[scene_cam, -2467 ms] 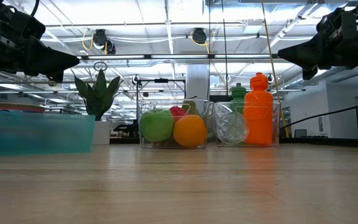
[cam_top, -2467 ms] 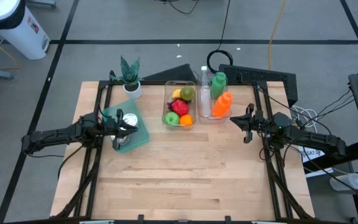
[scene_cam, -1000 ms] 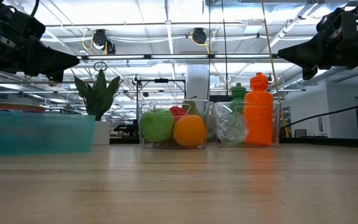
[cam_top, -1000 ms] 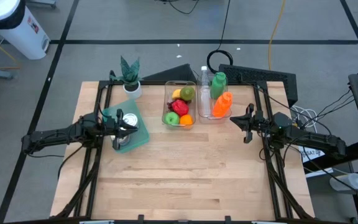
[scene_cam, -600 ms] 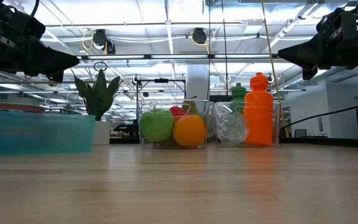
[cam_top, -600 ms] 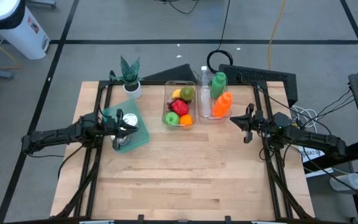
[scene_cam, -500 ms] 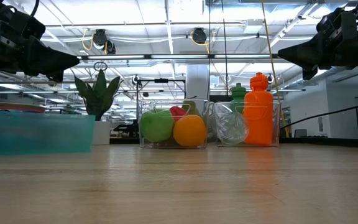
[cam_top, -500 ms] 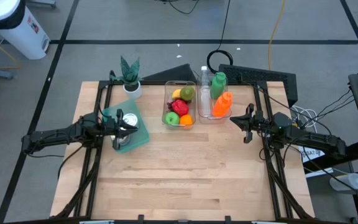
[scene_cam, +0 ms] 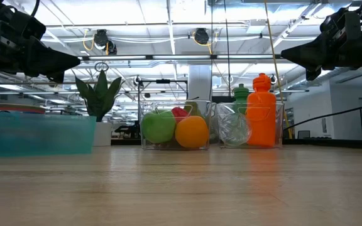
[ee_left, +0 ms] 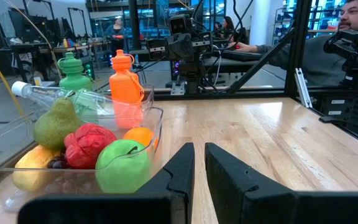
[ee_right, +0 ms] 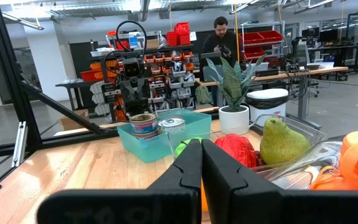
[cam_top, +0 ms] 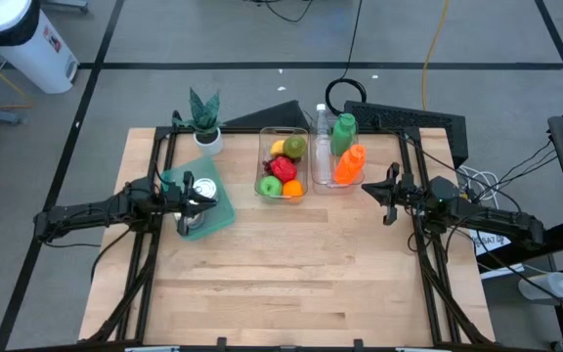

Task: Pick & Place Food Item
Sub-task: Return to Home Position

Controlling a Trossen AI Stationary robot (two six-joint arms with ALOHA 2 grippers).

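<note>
The wooden table (cam_top: 291,264) fills the scene, with one dark arm reaching in over each side. The left gripper (cam_top: 192,202) hangs above the teal bin (cam_top: 221,213) on the left of the table. The right gripper (cam_top: 371,192) hangs over bare wood on the right, just beside the bottle bin (cam_top: 332,185). Both are raised well off the tabletop.

Two clear bins stand side by side at the far middle. The left one, the fruit bin (cam_top: 282,130), holds the pear (cam_top: 294,147) at its far end, with a yellow fruit touching it. A red fruit (cam_top: 281,166) sits nearer, and a green apple (cam_top: 269,185) and an orange (cam_top: 292,189) lie at the near end. The bottle bin holds an orange bottle (cam_top: 348,164), a green bottle (cam_top: 343,132) and a clear bottle lying on its side. A small potted plant (cam_top: 203,112) stands at the far left corner. Two cans (ee_right: 145,123) sit side by side in the teal bin.

Each wrist view shows that arm's fingers drawn together with only a slit between them and nothing held.

Judging by this, the placing is done: the pear rests inside its bin and no food lies loose on the wood. Both arms look to be at rest already, holding still. No withdrawal is needed next, each arm staying where it is
</note>
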